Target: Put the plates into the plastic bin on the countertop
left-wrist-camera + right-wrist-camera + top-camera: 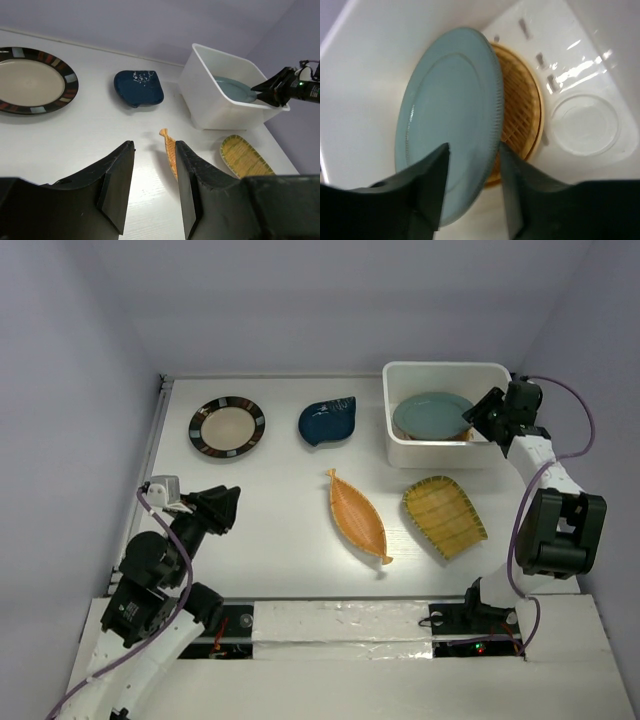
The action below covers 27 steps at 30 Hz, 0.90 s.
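Right wrist view: the fingers of the right gripper stand parted on either side of the near rim of the pale teal plate, released rather than clamped as far as you can see. The plate leans inside the plastic bin, overlapping the orange woven plate beneath it. From above, you find four dishes out on the countertop. The yellow-green ribbed dish lies just on the near side of the bin, toward the right arm's base, its long axis running far-left to near-right; judge it the right arm's likeliest pick. The orange boat-shaped dish lies beside it on the left, roughly parallel. The left gripper, jaws open and empty, hovers at the near left, closest to the brown-striped plate; the navy leaf dish lies between that plate and the bin
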Tool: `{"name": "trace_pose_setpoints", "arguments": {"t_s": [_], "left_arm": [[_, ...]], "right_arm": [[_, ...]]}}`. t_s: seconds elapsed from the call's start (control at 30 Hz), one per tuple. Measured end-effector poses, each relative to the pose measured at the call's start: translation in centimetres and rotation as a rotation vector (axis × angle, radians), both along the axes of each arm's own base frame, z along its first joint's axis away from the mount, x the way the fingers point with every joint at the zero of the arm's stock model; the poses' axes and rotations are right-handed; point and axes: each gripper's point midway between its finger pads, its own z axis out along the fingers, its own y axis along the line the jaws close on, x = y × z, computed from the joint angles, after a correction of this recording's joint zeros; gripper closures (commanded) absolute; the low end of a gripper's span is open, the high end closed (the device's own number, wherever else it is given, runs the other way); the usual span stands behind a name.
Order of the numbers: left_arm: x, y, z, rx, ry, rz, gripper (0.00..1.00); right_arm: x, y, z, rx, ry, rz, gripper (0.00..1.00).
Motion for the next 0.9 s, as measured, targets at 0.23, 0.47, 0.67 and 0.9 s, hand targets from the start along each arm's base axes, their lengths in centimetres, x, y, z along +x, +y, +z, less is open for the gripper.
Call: {"name": "trace_pose_setpoints", "arguments": {"t_s": [0.23, 0.47, 0.67, 0.9], "left_arm": [[1.4, -0.9, -1.8, 0.040, 0.087, 0.000, 0.65], [3.3, -2.9, -3.6, 0.027, 0.204, -0.024, 0.76], [5.5, -4.7, -4.7, -0.077, 0.282, -0.008, 1.00], [9.0, -4.9, -8.8, -0.198, 0.378, 0.134, 0.98]], "right_arm": [[0.2, -1.7, 0.7, -0.089, -0.003, -0.047, 0.30], [-3.2, -0.9, 6.2, -0.088, -0.144, -0.056, 0.51], [-9.3, 4.7, 14.4, -0.016, -0.487, 0.052, 1.00], [-15.2, 17.6, 16.2, 0.139, -0.635, 0.432, 1.00]]}}
